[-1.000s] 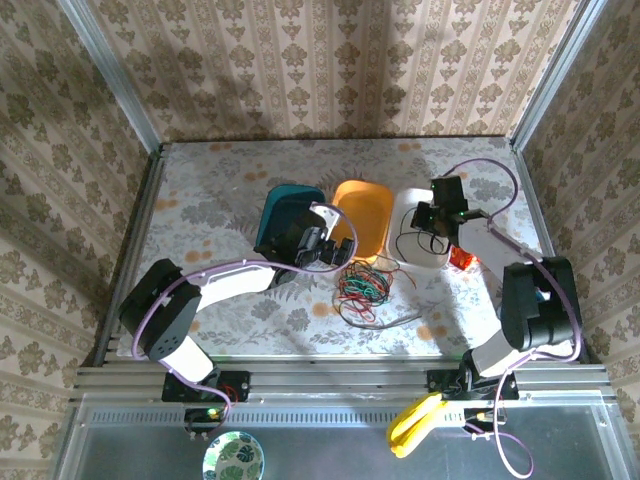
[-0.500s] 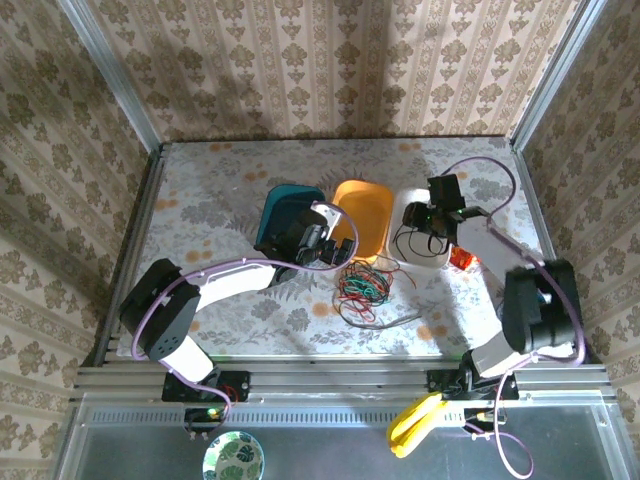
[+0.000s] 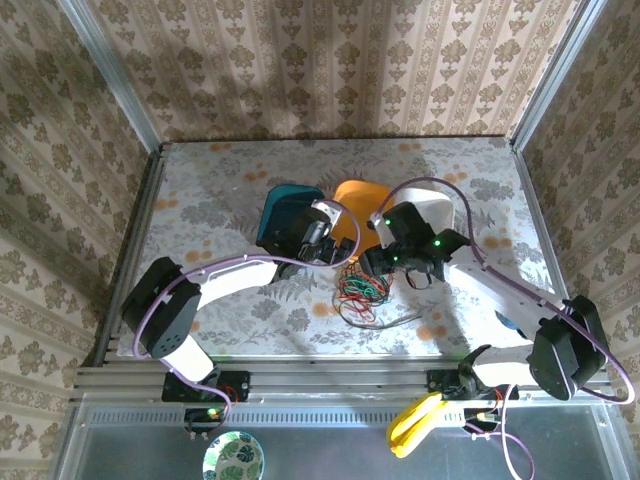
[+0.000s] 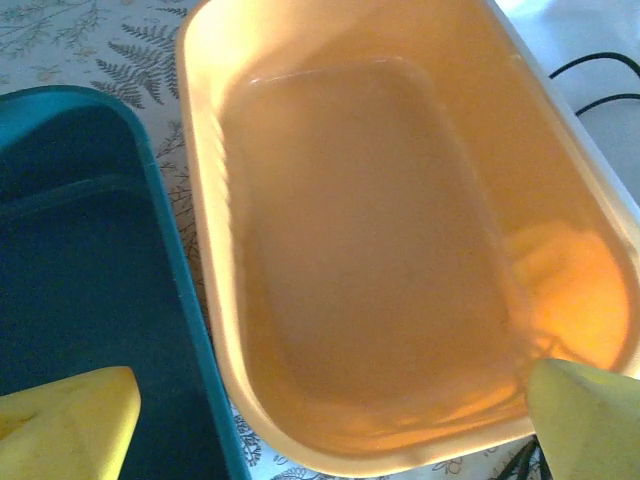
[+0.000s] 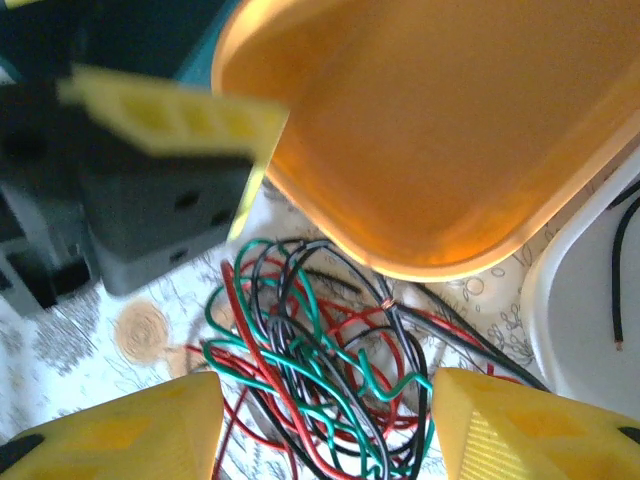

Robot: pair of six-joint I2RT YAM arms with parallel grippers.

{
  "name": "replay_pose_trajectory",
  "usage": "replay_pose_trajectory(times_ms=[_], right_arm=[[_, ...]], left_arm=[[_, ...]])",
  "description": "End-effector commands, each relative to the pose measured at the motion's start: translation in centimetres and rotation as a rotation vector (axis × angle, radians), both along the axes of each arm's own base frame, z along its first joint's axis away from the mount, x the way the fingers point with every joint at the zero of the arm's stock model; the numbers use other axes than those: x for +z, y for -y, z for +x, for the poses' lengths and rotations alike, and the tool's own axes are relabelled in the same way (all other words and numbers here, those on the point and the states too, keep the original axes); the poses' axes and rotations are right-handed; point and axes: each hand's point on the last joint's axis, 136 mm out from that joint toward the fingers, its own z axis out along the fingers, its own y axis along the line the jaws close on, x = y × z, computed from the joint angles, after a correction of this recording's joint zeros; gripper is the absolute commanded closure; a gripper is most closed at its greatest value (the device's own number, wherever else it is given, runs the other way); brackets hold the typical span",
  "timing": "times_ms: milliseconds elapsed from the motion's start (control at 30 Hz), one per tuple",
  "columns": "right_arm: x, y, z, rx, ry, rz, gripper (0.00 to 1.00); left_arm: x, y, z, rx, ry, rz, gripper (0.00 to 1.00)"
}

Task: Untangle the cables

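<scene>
Right claw (image 5: pixel 325 425): hanging open over tangled thin red, green, black wires (image 5: pixel 300 345).
Risk: grabbing several wires, tightening knots.

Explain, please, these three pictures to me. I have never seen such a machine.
This is a robot with two arms bolted at the near edge of a table. The wide picture looks down from above and behind them. The other two come from cameras on the wrists; the yellow blocks at their bottom corners are gripper fingers. On the table stand a teal tray, an orange tray and a white tray. Before them lies a tangle of thin red, green and black cables. One black cable lies in the white tray. The left gripper is open over the teal and orange trays, the right gripper open above the tangle; neither holds anything.
</scene>
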Motion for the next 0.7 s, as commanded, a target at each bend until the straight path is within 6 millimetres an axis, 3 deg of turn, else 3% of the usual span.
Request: replay_pose_trajectory(times_ms=[0, 167, 233, 333, 367, 500, 667], right_arm=[[-1.0, 1.7, 1.0, 0.004, 0.027, -0.190, 0.41], [-2.9, 2.6, 2.8, -0.015, 0.033, -0.316, 0.47], [-3.3, 2.4, 3.4, -0.009, 0.048, -0.323, 0.55], [-2.8, 2.1, 3.8, -0.010, 0.054, -0.311, 0.91], [-2.5, 2.0, 3.8, -0.015, 0.056, -0.303, 0.97], [1.1, 1.0, 3.5, -0.005, 0.118, -0.194, 1.00], [8.4, 1.6, 3.4, -0.073, 0.266, -0.027, 1.00]], left_arm=[[0.0, -0.3, 0.5, 0.034, -0.007, 0.026, 0.00], [0.1, -0.1, 0.0, 0.023, -0.007, 0.027, 0.00], [0.0, 0.1, -0.3, 0.011, -0.010, 0.029, 0.00], [-0.1, 0.9, -1.0, -0.043, -0.016, 0.030, 0.00], [-0.1, 1.3, -1.4, -0.069, -0.016, 0.033, 0.00], [-0.3, 3.1, -3.4, -0.207, 0.026, 0.060, 0.00], [-1.3, 4.5, -5.0, -0.320, 0.050, 0.103, 0.01]])
